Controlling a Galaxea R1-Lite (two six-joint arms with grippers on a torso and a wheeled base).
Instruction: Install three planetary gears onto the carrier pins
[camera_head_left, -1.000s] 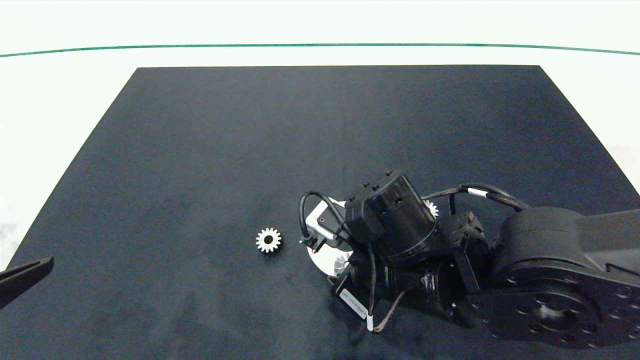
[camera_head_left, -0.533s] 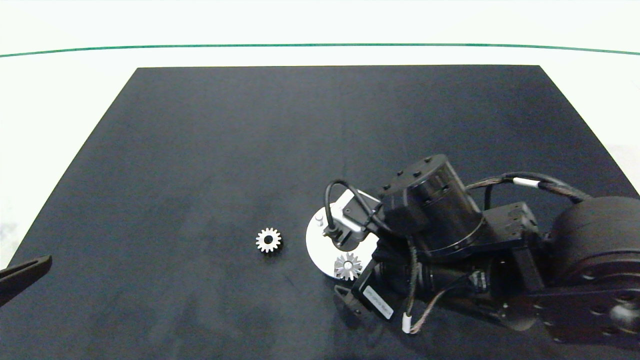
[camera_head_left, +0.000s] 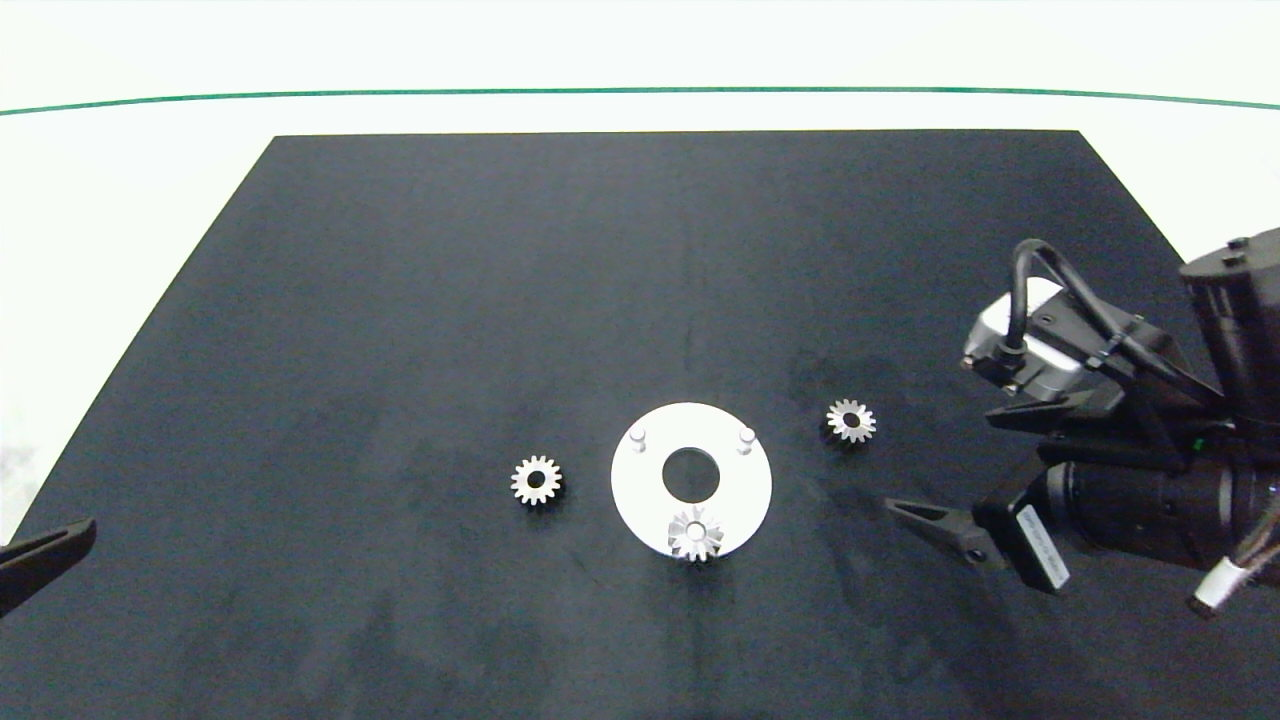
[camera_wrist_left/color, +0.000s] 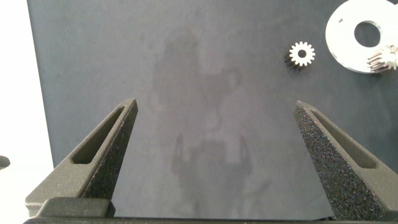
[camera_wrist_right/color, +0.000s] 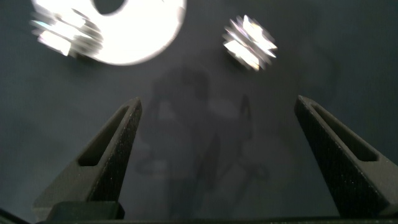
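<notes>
Dark mat (camera_head_left: 450, 300), right pincer (camera_wrist_right/color: 217, 155) spread wide, low above it.

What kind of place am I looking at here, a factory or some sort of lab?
Probably a robot test bench in a lab, not a factory: a bare black mat on a white table, holding only a white disc and three small gears.

- Three planetary gears: one (camera_head_left: 696, 533) seated on the white disc (camera_head_left: 745, 490), one (camera_head_left: 537, 481) on the mat left of it, one (camera_head_left: 851, 421) on the mat to its right.
- Three carrier pins: two bare (camera_head_left: 639, 436) (camera_head_left: 746, 437), the third under the seated gear.
- One white disc.
- One dark mat (camera_head_left: 500, 280) on the counter.
- Two grippers: left (camera_wrist_left/color: 217, 155), right (camera_wrist_right/color: 217, 155).
</notes>
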